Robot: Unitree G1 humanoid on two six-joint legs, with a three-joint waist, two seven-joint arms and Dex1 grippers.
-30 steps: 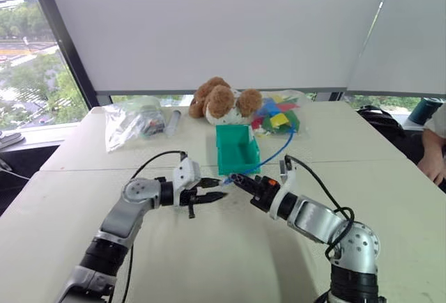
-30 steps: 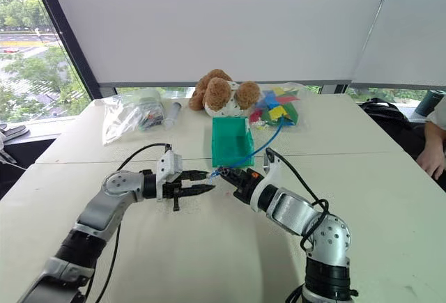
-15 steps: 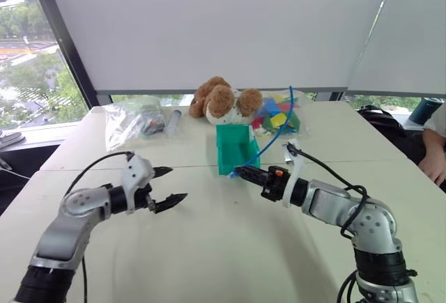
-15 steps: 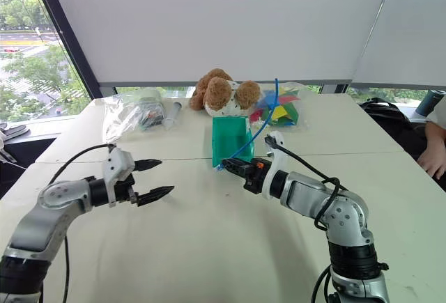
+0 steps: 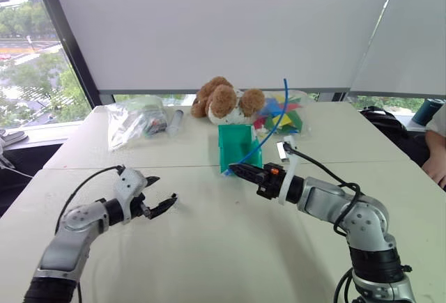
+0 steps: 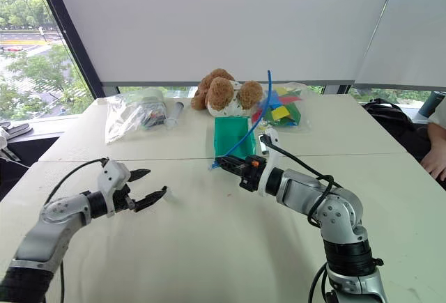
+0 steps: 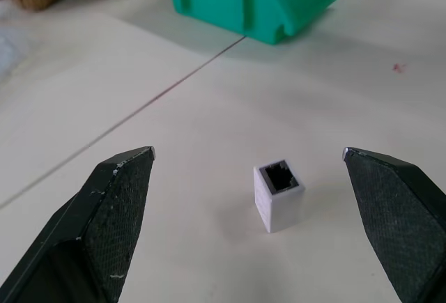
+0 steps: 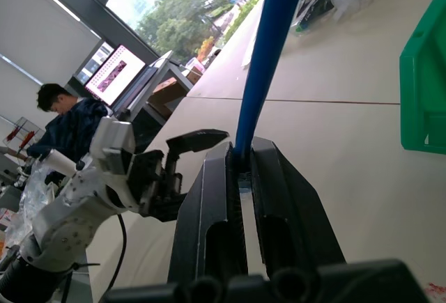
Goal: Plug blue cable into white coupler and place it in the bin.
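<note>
Two grippers over the table (image 5: 209, 247). Right gripper (image 5: 235, 170) has its fingers pressed together, pinching the blue cable (image 5: 275, 125) near its plug end. From the pinch the cable rises up and back over the bin (image 5: 237, 146), free end sticking up in front of the bag of coloured blocks (image 5: 282, 115). In the right wrist view the cable (image 8: 268, 52) comes straight out from between the two closed fingers.

Left gripper (image 5: 159, 193) is spread wide, nothing in it, low over the table on the robot's left, well apart from the right gripper. In the left wrist view the white coupler (image 7: 277, 195) stands on the table between the two open fingers (image 7: 115, 205), touching neither, socket opening facing up toward the camera. Cable not plugged in; coupler and cable end are apart.

Bin sits upright on the table just past the right gripper's tips, nr the seam in the tabletop; can't tell if anything's inside. Behind it a brown plush toy (image 5: 223, 101); further to the robot's left a clear plastic bag (image 5: 136, 120) w/ dark items. A person (image 8: 66, 118) shows in the right wrist view, beside a screen.
</note>
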